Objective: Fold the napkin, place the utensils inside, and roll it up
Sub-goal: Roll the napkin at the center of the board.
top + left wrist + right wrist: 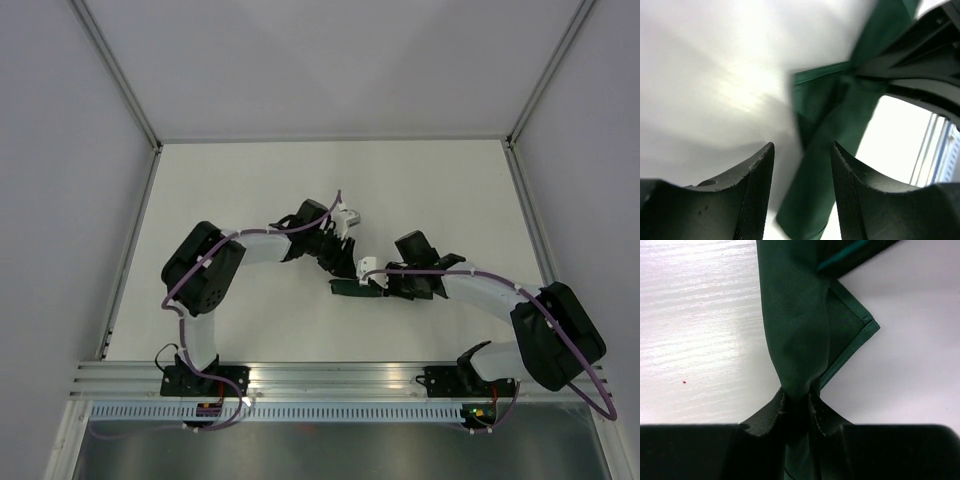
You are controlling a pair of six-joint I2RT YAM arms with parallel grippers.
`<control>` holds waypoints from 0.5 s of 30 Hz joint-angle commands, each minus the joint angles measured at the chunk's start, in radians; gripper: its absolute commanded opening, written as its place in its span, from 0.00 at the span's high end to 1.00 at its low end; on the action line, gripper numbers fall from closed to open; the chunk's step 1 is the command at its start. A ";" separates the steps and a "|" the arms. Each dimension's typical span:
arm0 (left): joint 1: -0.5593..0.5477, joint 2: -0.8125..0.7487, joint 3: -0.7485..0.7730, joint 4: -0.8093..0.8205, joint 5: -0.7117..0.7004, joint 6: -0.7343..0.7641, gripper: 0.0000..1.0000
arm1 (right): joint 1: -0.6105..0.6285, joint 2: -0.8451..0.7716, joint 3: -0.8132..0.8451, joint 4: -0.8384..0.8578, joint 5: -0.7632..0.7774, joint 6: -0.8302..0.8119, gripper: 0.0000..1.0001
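The dark green napkin [346,288] is bunched into a narrow strip at the middle of the table, mostly hidden under the two grippers in the top view. My right gripper [373,287] is shut on it; in the right wrist view the cloth [795,315] is pinched between the jaws [797,396], with a hemmed corner sticking out to the right. My left gripper [349,264] is open just beside it; in the left wrist view the cloth [830,115] hangs beyond the spread jaws [802,146], not gripped. No utensils show in any view.
The white table [420,190] has metal frame rails along its left and right edges and an aluminium rail at the near edge. The right gripper's black body [920,55] shows at the upper right of the left wrist view.
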 commanded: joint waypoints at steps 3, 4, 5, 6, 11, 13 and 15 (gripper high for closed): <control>0.065 -0.201 -0.159 0.292 -0.195 -0.125 0.45 | -0.015 0.092 0.081 -0.169 -0.042 -0.047 0.90; 0.068 -0.228 -0.185 0.335 -0.219 -0.136 0.45 | -0.020 0.124 0.094 -0.187 -0.048 -0.056 0.90; 0.069 -0.254 -0.214 0.373 -0.247 -0.153 0.44 | -0.025 0.144 0.128 -0.227 -0.056 -0.062 0.91; 0.071 -0.284 -0.274 0.408 -0.296 -0.157 0.44 | -0.035 0.163 0.148 -0.250 -0.074 -0.072 0.92; 0.065 -0.496 -0.501 0.773 -0.480 -0.165 0.37 | -0.086 0.319 0.300 -0.415 -0.133 -0.131 0.93; 0.051 -0.547 -0.630 0.901 -0.600 -0.148 0.23 | -0.115 0.380 0.358 -0.452 -0.154 -0.153 0.94; 0.025 -0.591 -0.671 0.978 -0.658 -0.119 0.20 | -0.133 0.417 0.394 -0.500 -0.171 -0.164 0.94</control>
